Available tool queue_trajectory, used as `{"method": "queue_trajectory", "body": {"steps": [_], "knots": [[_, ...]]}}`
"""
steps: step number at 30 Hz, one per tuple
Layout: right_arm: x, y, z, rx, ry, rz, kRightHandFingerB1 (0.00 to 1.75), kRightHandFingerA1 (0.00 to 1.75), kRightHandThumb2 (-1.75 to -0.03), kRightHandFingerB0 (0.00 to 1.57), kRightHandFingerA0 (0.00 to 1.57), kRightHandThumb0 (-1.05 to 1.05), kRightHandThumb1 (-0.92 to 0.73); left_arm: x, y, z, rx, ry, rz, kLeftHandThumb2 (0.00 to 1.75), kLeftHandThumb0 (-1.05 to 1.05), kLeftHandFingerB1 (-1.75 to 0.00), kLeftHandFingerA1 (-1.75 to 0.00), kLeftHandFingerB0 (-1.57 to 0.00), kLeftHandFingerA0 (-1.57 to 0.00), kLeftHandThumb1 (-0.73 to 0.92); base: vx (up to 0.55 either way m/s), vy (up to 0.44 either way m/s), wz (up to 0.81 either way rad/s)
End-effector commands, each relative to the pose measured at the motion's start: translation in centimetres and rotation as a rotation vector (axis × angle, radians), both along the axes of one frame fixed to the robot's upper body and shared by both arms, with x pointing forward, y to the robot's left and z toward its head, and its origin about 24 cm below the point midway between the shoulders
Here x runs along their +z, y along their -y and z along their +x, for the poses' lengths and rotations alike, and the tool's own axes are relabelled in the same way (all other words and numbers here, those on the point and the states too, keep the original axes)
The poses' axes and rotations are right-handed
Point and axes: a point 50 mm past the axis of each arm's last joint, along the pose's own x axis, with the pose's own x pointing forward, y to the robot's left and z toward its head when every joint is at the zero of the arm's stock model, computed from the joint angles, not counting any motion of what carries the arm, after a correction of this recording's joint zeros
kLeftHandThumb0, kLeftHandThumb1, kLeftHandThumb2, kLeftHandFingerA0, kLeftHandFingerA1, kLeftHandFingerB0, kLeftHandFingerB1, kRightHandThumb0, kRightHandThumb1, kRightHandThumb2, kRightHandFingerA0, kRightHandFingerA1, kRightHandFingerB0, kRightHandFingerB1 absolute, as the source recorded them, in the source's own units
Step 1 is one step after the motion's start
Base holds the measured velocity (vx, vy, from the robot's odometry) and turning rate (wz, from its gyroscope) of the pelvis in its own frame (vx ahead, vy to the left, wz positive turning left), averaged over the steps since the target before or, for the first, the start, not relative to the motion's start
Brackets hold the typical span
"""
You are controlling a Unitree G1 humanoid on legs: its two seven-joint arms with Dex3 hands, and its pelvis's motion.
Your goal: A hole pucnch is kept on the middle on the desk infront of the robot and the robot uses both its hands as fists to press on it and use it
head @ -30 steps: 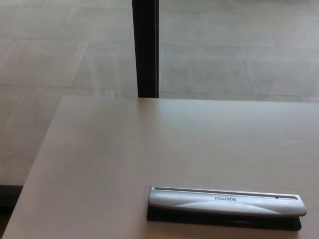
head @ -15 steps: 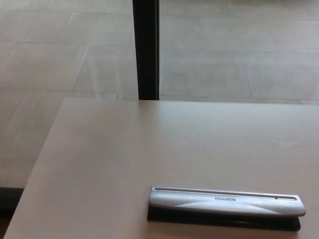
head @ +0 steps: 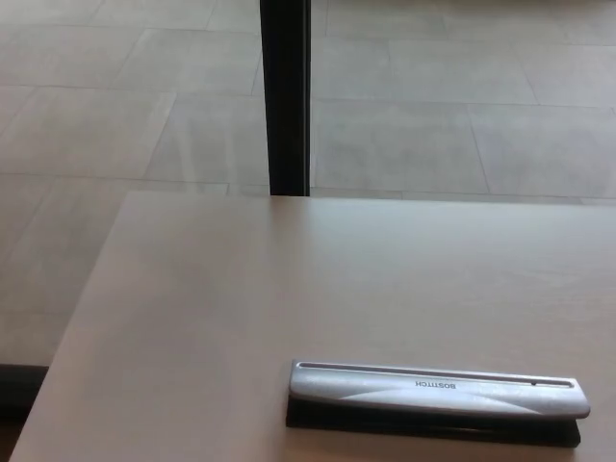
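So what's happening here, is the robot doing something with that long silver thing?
Not yet. The long silver thing is a hole punch, lying flat on the desk near its front edge, a bit to the right. Nothing is touching it, and neither of the robot's hands shows in the picture. Its silver top bar sits on a black base, and the pressing has not started. Behind the desk stands a black post on a tiled floor.

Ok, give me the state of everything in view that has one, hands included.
Hole punch: lying flat near the desk's front edge, silver lever on its black base, untouched; no paper visible in it.
Desk: carries only the hole punch in view.
Left hand: not in view.
Right hand: not in view.
Black post: upright behind the desk's far edge.
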Motion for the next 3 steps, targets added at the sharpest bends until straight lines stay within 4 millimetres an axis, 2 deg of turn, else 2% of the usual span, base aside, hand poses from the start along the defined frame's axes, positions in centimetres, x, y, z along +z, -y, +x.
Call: {"method": "queue_trajectory", "body": {"steps": [1,2,3], "knots": [[-1.47,-0.82,-0.41,0.14,-0.191,0.034,0.57,1.44,-0.61,0.55,0.93,-0.38,-0.46,0.78,-0.7,-0.23,-0.228,-0.107,0.006,0.66,-0.39,-0.67,-0.86,-0.84,-0.97,0.2,0.0,0.0,0.0],[-1.72,-0.81,-0.29,0.139,-0.208,0.033,0.58,1.65,-0.6,0.58,1.04,-0.37,-0.44,0.79,-0.71,-0.37,-0.236,-0.116,0.004,0.65,-0.38,-0.65,-0.88,-0.8,-1.01,0.19,0.0,0.0,0.0],[-1.72,-0.81,-0.29,0.139,-0.208,0.033,0.58,1.65,-0.6,0.58,1.04,-0.37,-0.44,0.79,-0.71,-0.37,-0.236,-0.116,0.004,0.65,-0.38,-0.65,-0.88,-0.8,-1.01,0.19,0.0,0.0,0.0]]}}
